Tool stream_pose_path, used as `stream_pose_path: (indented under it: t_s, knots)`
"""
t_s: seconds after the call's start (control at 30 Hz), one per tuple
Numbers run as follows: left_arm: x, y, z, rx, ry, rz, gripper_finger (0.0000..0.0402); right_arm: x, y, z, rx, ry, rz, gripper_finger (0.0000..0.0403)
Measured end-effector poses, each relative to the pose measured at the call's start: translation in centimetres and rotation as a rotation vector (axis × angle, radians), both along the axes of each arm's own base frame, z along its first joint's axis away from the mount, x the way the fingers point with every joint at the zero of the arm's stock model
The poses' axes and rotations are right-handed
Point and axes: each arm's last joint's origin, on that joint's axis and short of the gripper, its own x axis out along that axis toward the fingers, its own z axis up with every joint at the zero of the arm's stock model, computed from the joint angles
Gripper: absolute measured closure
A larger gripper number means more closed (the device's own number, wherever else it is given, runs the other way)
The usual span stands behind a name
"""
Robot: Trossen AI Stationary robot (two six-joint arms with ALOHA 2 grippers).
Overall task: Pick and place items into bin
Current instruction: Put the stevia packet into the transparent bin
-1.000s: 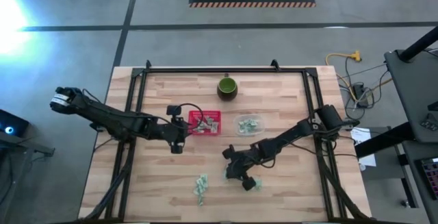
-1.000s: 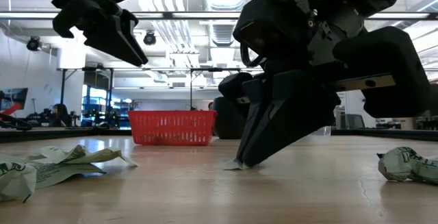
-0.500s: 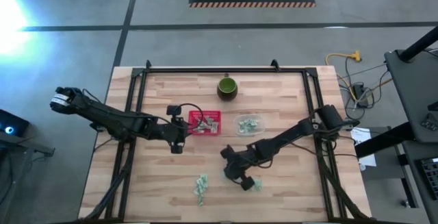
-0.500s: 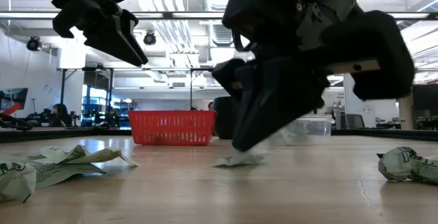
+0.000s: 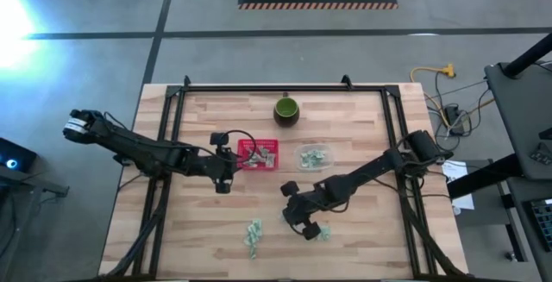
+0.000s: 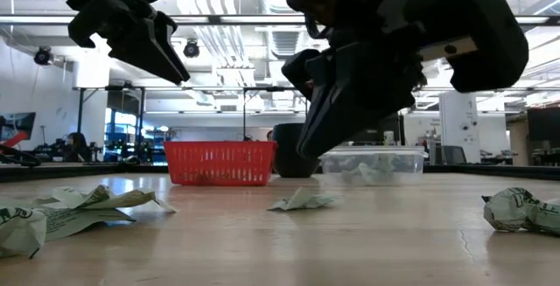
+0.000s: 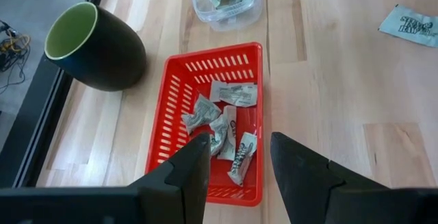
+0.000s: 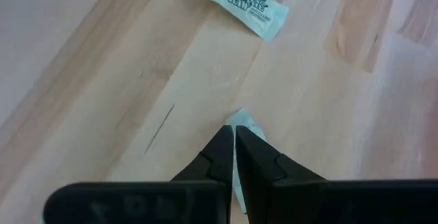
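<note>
Already binned: four or five wrapped items (image 7: pixel 222 125) are seen lying in the red basket (image 7: pixel 213 50), so a start is judged to have been made
Still in the tub: several more wrapped pieces are held in the clear tub (image 6: pixel 376 162), which stands just beside the basket
Loose on the table (image 5: pixel 362 247): a small cluster of packets (image 5: pixel 253 235) is seen near the front edge, well apart from the basket, and another crumpled piece (image 5: pixel 322 231) lies just beside the right arm's tip
Packet in hand: a pale packet (image 6: pixel 302 201) is seen flat on the wood in the low view, below the raised right fingers and not touching them
Right gripper (image 8: pixel 233 129): its fingers are pressed together above the front middle of the table; nothing can be made out clamped between them, so the pick is judged to have missed
Left gripper (image 7: pixel 238 148): its fingers are held apart with nothing between them, hovering at the near edge of the basket
Not part of the job: the dark green cup (image 7: pixel 96 46) stands beside the basket
Progress: judged early; a minority of the pieces are in the basket, and the loose packets and the tub's contents are left to be moved
</note>
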Motion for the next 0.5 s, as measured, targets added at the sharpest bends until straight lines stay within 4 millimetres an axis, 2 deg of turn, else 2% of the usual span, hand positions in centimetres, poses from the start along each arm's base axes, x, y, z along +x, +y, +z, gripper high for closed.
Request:
stream_pose_path:
  t_s: [0.17, 0.5]
  knots:
    - [0.0, 0.0, 0.0, 0.000, -0.002, 0.000, 0.0264, -0.2, -0.1, -0.6, 0.006, 0.024, -0.018, 0.0370]
    - [0.0, 0.0, 0.0, -0.001, -0.005, 0.000, 0.0264, -0.2, -0.4, -1.1, 0.022, 0.021, -0.042, 0.0258]
